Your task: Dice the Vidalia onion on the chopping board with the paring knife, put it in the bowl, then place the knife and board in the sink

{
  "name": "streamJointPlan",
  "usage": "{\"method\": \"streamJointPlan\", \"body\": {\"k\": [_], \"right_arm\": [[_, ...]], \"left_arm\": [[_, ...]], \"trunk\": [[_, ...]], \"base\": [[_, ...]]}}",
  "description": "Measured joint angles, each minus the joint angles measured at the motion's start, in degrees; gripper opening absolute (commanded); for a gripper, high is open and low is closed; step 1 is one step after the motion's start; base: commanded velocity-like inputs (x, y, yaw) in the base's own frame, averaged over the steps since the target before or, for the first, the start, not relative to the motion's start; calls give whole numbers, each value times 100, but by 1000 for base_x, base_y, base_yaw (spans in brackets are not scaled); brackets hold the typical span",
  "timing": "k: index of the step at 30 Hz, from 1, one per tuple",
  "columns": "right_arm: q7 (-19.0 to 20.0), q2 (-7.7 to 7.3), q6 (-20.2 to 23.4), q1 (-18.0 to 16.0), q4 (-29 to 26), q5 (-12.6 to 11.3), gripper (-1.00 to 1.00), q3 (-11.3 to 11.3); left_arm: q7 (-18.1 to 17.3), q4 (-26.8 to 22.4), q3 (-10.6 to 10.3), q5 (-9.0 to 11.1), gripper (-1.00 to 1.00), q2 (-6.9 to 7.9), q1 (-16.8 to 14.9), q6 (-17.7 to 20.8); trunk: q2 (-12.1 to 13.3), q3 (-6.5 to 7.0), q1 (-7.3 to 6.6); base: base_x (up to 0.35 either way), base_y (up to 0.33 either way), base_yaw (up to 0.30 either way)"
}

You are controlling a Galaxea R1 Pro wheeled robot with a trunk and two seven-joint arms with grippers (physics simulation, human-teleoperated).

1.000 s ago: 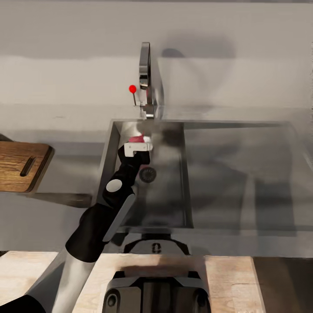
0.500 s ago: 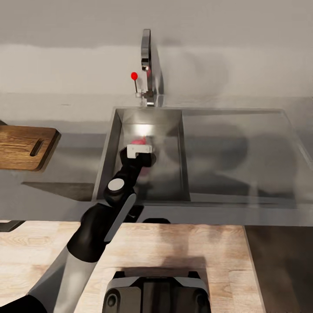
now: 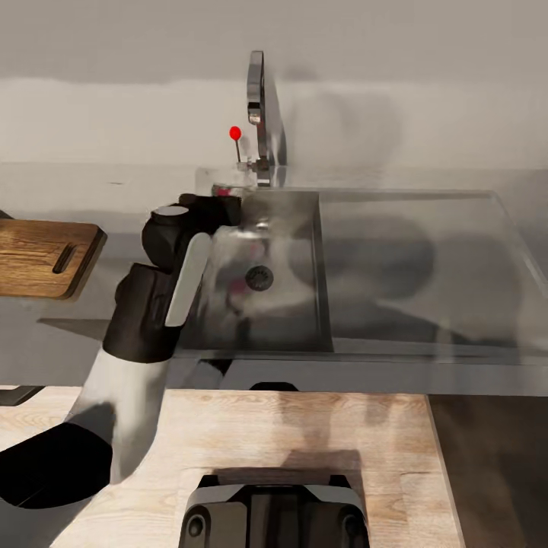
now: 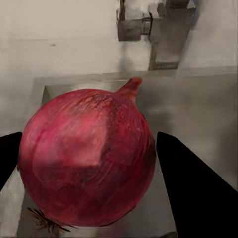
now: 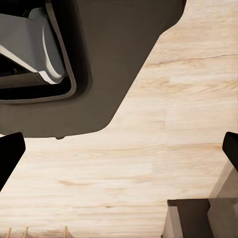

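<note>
In the left wrist view the Vidalia onion (image 4: 89, 156), reddish-purple with a pointed stem, sits between two black fingers (image 4: 193, 193); my left gripper (image 4: 94, 163) is shut on it. In the head view that gripper (image 3: 227, 204) hangs over the far-left corner of the sink (image 3: 304, 320), above the basin with its round drain (image 3: 259, 278). The chopping board (image 3: 38, 259) lies on the countertop (image 3: 114, 221) to the left. My right gripper (image 5: 119, 148) is open and holds nothing, over wooden floor. The paring knife and the bowl are out of view.
A chrome tap (image 3: 256, 106) with a red knob (image 3: 235, 133) stands behind the basin. The flat drainboard (image 3: 426, 259) stretches right of it. My own dark base (image 3: 274, 510) and pale wooden floor (image 3: 304, 426) lie below the counter edge.
The left arm has risen out of the basin with the onion and swung toward the sink's far-left corner, uncovering the drain. One second ago the camera stood closer to the sink.
</note>
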Motion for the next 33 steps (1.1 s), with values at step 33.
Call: {"method": "streamJointPlan", "body": {"k": [33], "right_arm": [[-1,-21,1,-1,5,9,100,12]], "left_arm": [[-705,1,1028,511,-100,350,-421,310]], "trunk": [[0,-1,0]], "base": [[0,106,0]]}}
